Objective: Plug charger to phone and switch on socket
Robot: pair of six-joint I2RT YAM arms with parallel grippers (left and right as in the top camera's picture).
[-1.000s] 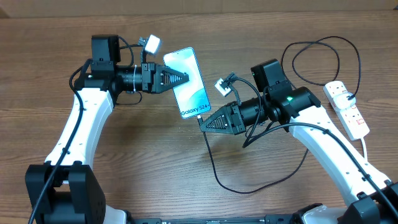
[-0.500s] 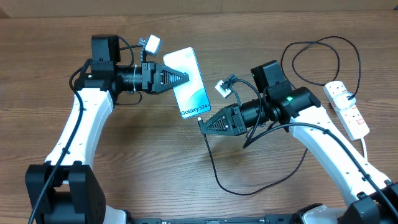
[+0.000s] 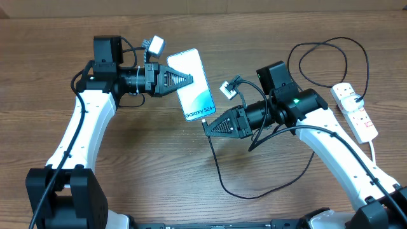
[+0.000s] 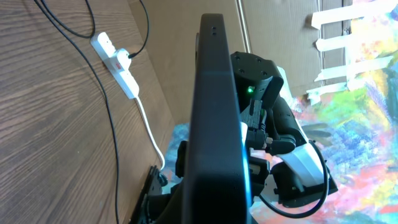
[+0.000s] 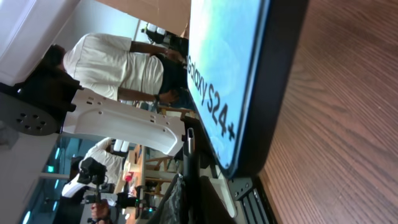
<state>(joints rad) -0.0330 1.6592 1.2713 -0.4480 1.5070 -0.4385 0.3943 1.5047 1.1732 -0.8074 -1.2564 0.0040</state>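
The phone (image 3: 194,84), its screen lit light blue with "Galaxy S24+" text, is held off the table. My left gripper (image 3: 189,79) is shut on its left long edge. In the left wrist view the phone (image 4: 214,106) stands edge-on and dark, hiding the fingers. My right gripper (image 3: 206,124) is shut on the charger's small black plug (image 3: 205,120), whose tip is at the phone's lower short edge. I cannot tell whether it is inside the port. In the right wrist view the plug (image 5: 189,142) rises beside the phone's (image 5: 231,68) lower corner. The charger cable (image 3: 224,181) trails across the table.
The socket (image 3: 355,112), a white power strip with red switches, lies at the far right with the charger's black cable (image 3: 331,54) looping behind it. It also shows in the left wrist view (image 4: 117,61). The right arm (image 3: 286,102) lies between phone and strip.
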